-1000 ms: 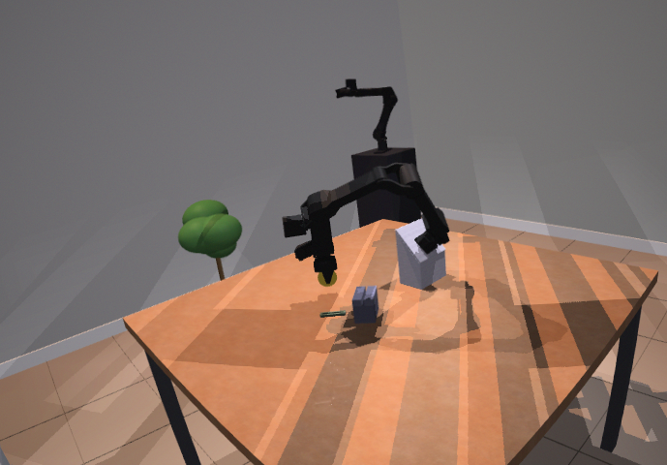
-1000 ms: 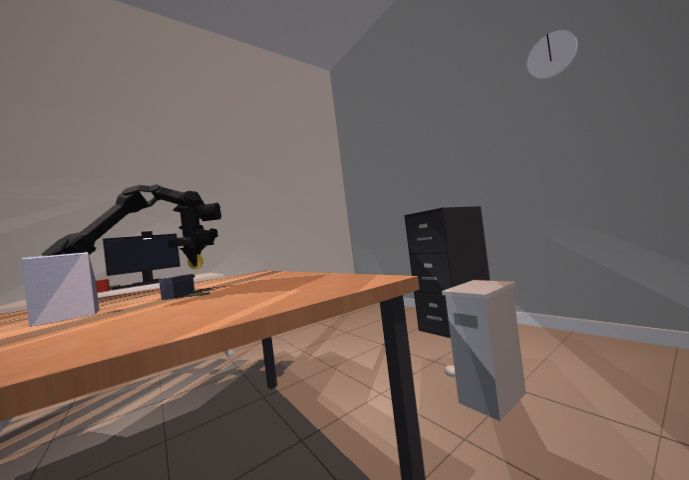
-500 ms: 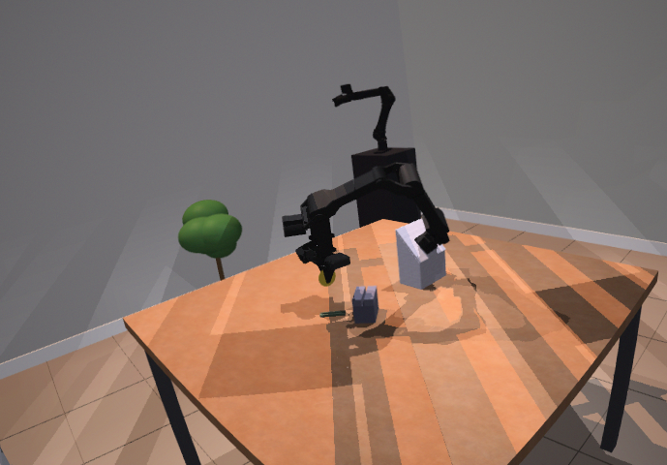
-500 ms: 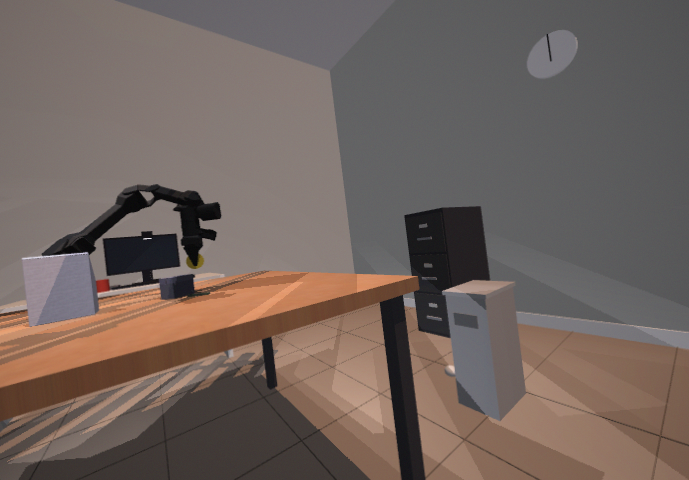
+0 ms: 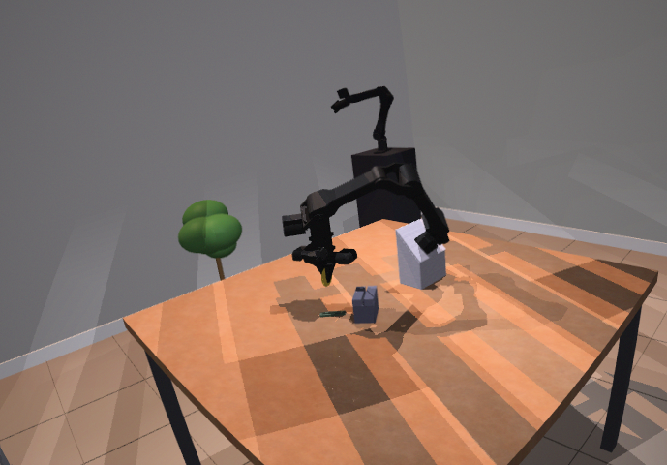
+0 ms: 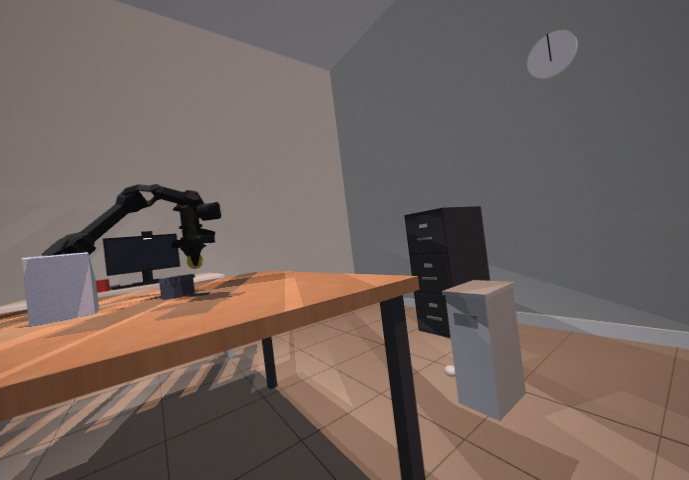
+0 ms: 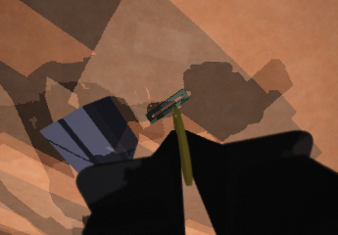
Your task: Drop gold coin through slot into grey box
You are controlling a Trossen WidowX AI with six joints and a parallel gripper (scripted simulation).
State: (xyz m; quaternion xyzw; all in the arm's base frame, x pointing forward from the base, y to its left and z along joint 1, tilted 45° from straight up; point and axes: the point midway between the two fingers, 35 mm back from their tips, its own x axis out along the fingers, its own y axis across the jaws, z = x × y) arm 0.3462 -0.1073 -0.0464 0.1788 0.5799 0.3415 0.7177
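Gold coin [image 5: 324,276]: pinched edge-on in the closed gripper [image 5: 325,269], held aloft toward the desk's far-left edge. Dark-green holder [image 5: 332,313]: vacated, below. Grey box [image 5: 365,303]: alongside, slot [image 7: 75,136] unaligned. Risk: a tilted coin is likely jammed at the slot.

open air above box [image 5: 365,303], holder [image 5: 332,313] beside

Jaws clamp gold coin [image 7: 182,147], seen edge-on as thin yellow strip running up from between black fingers. Below, dark-green holder [image 7: 167,106] lies on table [image 7: 274,44], slanted, just past coin's upper tip. Grey box [image 7: 92,134] sits left of holder, apart from it, dark slot line across lid. Arm shadow blotches patchy wood right of holder.
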